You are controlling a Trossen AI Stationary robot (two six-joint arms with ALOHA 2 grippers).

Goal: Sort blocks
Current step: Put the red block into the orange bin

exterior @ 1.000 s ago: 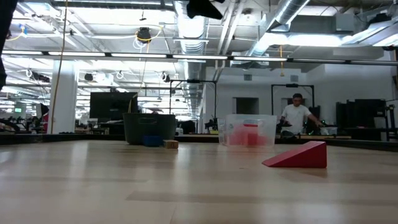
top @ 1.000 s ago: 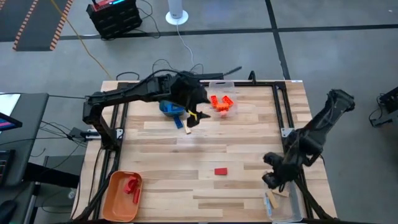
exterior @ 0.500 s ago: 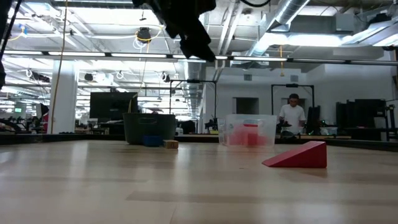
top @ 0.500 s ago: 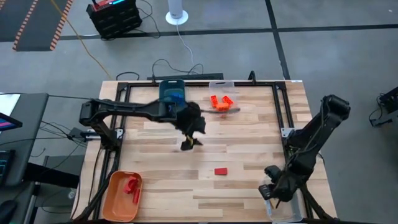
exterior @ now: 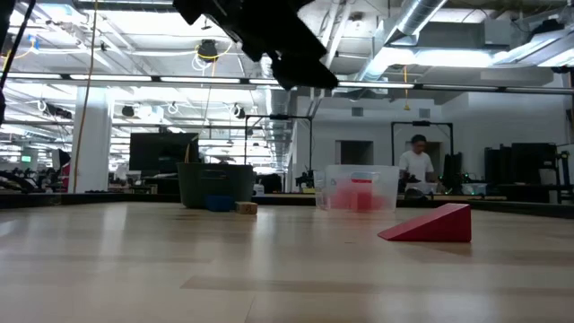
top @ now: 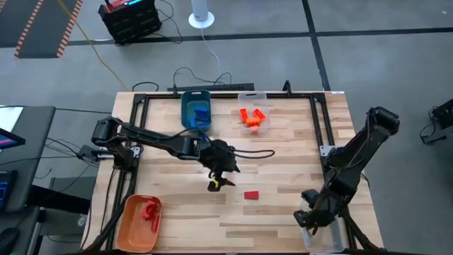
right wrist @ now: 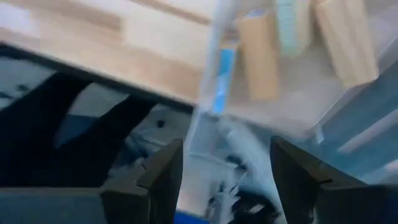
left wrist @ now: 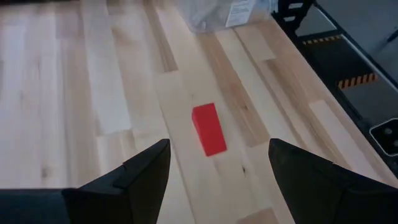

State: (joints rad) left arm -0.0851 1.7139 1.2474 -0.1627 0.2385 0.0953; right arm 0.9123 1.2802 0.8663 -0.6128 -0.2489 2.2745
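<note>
I see the worktop (top: 283, 163), made of pale wood planks with a dark metal frame around it. Over its middle hangs my left end effector (top: 218, 180), its two dark fingers spread wide with nothing between them. Just in front of these fingers lies one red block (left wrist: 208, 128), a smooth wedge, flat on the planks and touching nothing.

My right end effector (top: 306, 214) is at the near right corner of the worktop, right above a clear plastic bin (right wrist: 292, 93). Its fingers are also apart and empty. Below them, inside that bin, I count three plain wood blocks (right wrist: 258, 56); they are blurred and cut at the edge, so I cannot tell their exact shapes.

Beyond the left end effector stand a teal bin (top: 196, 110) with blue blocks (top: 201, 113) and a second clear bin (top: 253, 113) with orange blocks (top: 250, 118); I cannot count either group. To its near left side, an orange bin (top: 134, 223) holds red blocks (top: 149, 212), maybe two.
</note>
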